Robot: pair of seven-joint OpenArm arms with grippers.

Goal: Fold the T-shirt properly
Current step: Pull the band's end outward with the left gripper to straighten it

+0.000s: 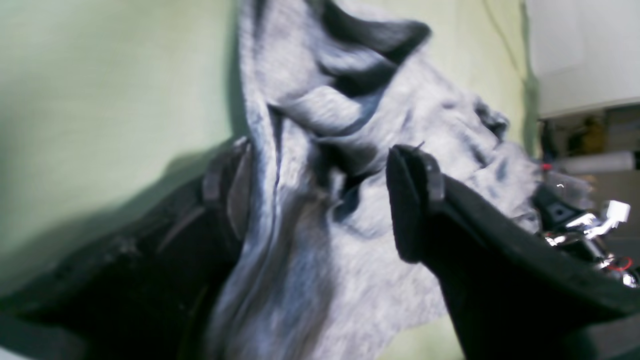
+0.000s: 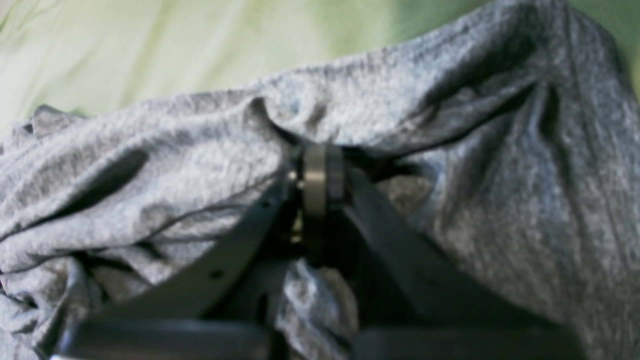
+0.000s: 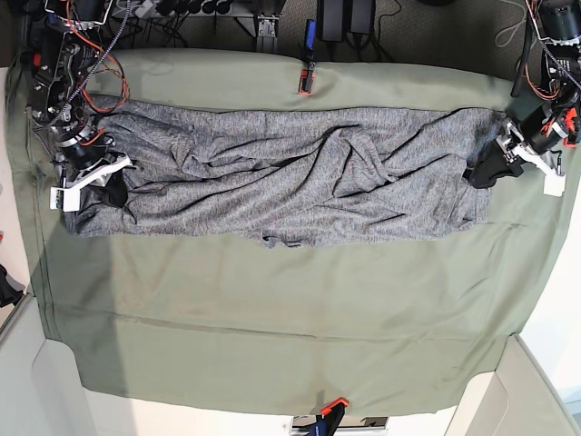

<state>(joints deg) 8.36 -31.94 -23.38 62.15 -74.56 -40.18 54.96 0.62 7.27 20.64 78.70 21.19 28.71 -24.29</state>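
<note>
T-shirt position: you had the T-shirt [image 3: 290, 177] stretched sideways across the far half of the green cloth [image 3: 272, 309], rumpled through the middle, with a gripper at each end.

Main risk: your left gripper [image 1: 320, 200] had its jaws spread, with fabric draped between the pads rather than pinched. Had you pulled from there, that end would likely have slid out and dropped.

Second risk: the deep ridges in the middle could have been trapped inside any fold you made, leaving a lumpy result.

Third risk: dragging hard could have tugged the green cloth against the orange clamp [image 3: 306, 84] at the far edge and wrinkled the surface.

Right gripper: your right gripper [image 2: 315, 175] appeared closed on a bunched ridge of the shirt, its fingers meeting at the fabric.

Left arm pose: you held it low at the base view's right end of the shirt, wrist angled inward.

Right arm pose: you held it low at the opposite end, gripper pointing toward the shirt's edge.
</note>
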